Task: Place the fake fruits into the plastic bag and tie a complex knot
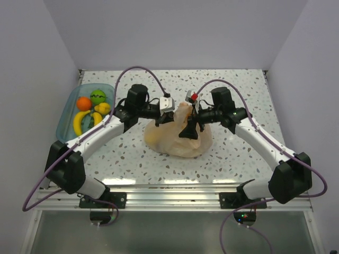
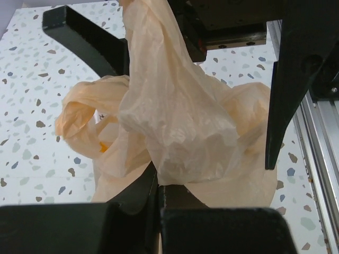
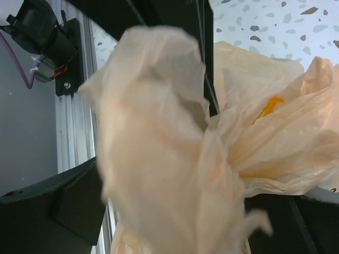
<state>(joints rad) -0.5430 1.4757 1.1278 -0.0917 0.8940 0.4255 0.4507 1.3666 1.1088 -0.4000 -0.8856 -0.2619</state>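
Observation:
The peach-orange plastic bag [image 1: 177, 138] lies slumped in the middle of the table. My left gripper [image 1: 162, 119] is shut on a crumpled handle of it [image 2: 169, 116], pinched at the fingertips [image 2: 156, 182]. My right gripper [image 1: 189, 126] is open, its fingers [image 2: 286, 90] spread wide, with the bunched handle [image 3: 159, 159] between them. An orange-yellow patch [image 3: 269, 106] shows through the film. I cannot make out a knot among the folds. An orange [image 1: 83, 103], a green ball [image 1: 97, 96], bananas [image 1: 79, 121] and a small yellow piece [image 1: 102, 108] lie in the tray.
The clear blue tray [image 1: 64, 126] stands at the left edge of the speckled table, beside the left arm. Both arms reach in over the bag from either side. An aluminium rail [image 1: 169, 186] runs along the near edge. White walls close off the left, back and right.

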